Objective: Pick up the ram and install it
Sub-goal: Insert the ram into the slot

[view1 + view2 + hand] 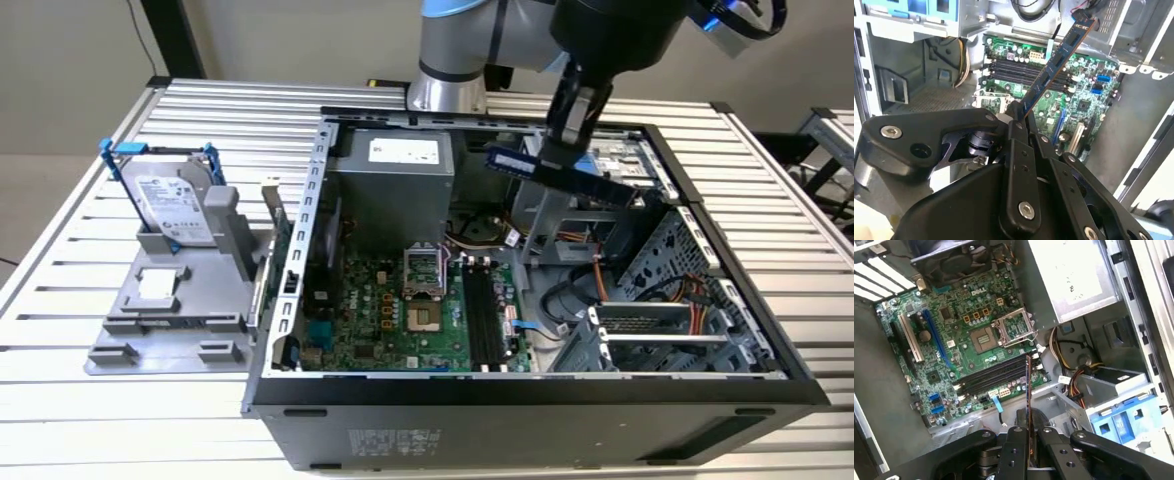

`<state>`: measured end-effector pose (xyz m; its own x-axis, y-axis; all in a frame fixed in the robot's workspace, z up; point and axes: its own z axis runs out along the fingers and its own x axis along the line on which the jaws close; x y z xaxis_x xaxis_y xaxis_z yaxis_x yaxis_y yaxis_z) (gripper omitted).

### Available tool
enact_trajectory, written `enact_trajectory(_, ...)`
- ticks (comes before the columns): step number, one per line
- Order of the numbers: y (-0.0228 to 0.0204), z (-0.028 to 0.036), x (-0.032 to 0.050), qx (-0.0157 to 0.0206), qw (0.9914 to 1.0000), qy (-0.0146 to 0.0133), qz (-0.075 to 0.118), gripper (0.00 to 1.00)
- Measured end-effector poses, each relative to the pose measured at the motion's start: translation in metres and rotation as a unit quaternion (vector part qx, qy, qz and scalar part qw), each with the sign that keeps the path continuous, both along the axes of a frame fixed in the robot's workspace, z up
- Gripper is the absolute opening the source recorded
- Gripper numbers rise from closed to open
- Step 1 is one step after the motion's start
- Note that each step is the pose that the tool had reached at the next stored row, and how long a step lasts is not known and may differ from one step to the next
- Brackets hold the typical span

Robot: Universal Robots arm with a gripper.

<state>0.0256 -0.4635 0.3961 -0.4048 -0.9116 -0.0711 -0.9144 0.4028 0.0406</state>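
The ram (567, 174) is a long thin stick with dark chips, hanging in the air above the open computer case, over the drive cage at the back on the exterior view's right. My gripper (566, 140) is shut on it from above. In the second wrist view the ram (1056, 62) juts out at a slant from my gripper (1018, 114), over the green motherboard (1084, 95). In the first wrist view the ram (1028, 385) shows edge-on, rising from my gripper (1029, 432) towards the black memory slots (991, 376). Those slots (483, 320) lie lower, near the case's front.
The case's metal walls (304, 230) ring the motherboard. A grey power supply (394, 185) stands at the back, and cables (601, 290) and a drive cage (667, 330) lie on the exterior view's right. A hard drive in a blue frame (174, 205) rests on a grey stand (160, 320) outside.
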Motion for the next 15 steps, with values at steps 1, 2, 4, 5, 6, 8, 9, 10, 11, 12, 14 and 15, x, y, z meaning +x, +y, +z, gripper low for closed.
enact_trajectory(1, 0.0, 0.0, 0.0, 0.0, 0.99997, 0.0, -0.008, 0.0)
enact_trajectory(2, 0.0, 0.0, 0.0, 0.0, 0.99988, 0.0, -0.016, 0.0)
enact_trajectory(4, 0.0, 0.0, 0.0, 0.0, 0.99951, 0.0, -0.031, 0.0)
enact_trajectory(5, 0.0, 0.0, 0.0, 0.0, 0.99923, 0.0, -0.039, 0.0)
enact_trajectory(6, 0.0, 0.0, 0.0, 0.0, 0.9989, 0.0, -0.047, 0.0)
enact_trajectory(8, 0.0, -0.0001, 0.0, 0.0, 0.99803, 0.0, -0.063, 0.0)
enact_trajectory(9, 0.0, -0.0001, 0.0, 0.0, 0.99751, 0.0, -0.07, 0.0)
enact_trajectory(10, 0.0, -0.0001, 0.0, 0.0001, 0.99694, 0.0, -0.078, 0.0)
enact_trajectory(11, 0.0, -0.0001, 0.0, 0.0001, 0.99628, 0.0, -0.086, 0.0)
enact_trajectory(12, 0.0, 0.0, 0.0, 0.0, 0.99561, 0.0, -0.094, 0.0)
enact_trajectory(14, 0.0, 0.0, 0.0, 0.0, 0.99401, 0.0, -0.109, 0.0)
enact_trajectory(15, 0.0, 0.0, 0.0, 0.0, 0.99309, 0.0, -0.117, 0.0)
